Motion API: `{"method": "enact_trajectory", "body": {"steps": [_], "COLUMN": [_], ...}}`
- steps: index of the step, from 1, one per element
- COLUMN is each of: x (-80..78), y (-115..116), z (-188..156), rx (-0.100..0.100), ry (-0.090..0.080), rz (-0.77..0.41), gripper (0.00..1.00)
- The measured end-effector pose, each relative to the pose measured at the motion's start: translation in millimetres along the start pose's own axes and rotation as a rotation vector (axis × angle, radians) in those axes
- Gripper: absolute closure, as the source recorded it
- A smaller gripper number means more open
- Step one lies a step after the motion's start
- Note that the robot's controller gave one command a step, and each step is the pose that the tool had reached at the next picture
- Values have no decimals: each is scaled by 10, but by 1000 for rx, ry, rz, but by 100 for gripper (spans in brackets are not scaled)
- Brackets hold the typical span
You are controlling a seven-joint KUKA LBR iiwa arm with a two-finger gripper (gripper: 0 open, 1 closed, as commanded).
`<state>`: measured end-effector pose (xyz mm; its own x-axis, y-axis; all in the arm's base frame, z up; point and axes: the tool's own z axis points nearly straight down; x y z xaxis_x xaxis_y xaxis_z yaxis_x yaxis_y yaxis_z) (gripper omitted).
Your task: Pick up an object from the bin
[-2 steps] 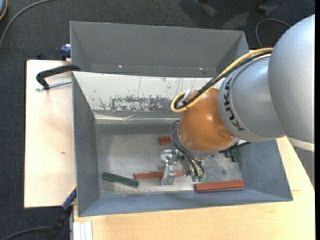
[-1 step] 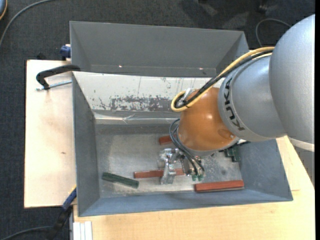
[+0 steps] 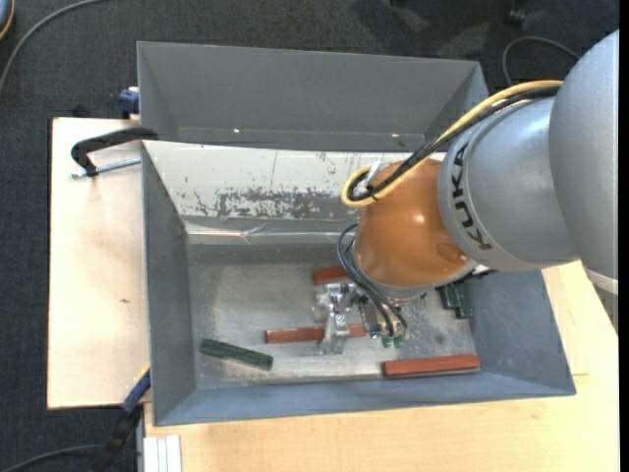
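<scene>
My gripper [image 3: 336, 323] hangs low over the middle of the bin floor, under the orange cover. Its metal tip stands at the right end of a thin red-brown stick [image 3: 293, 335] that lies flat and runs off to the left. Whether the stick is gripped I cannot tell. A short red-brown block [image 3: 328, 276] lies just behind the gripper. A small green piece [image 3: 394, 340] shows just right of it.
A dark green stick [image 3: 236, 353] lies at the front left of the floor. A longer red-brown bar [image 3: 430, 366] rests along the front wall to the right. A dark green object [image 3: 455, 299] sits by the right wall, partly under the arm.
</scene>
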<state>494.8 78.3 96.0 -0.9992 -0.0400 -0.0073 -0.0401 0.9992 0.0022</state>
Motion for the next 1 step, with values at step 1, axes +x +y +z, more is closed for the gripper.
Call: {"method": "enact_trajectory", "body": {"steps": [1], "x": [-28], "y": [9], "z": [-528], "rx": [0], "ry": [-3], "rz": [0], "gripper": [100]}}
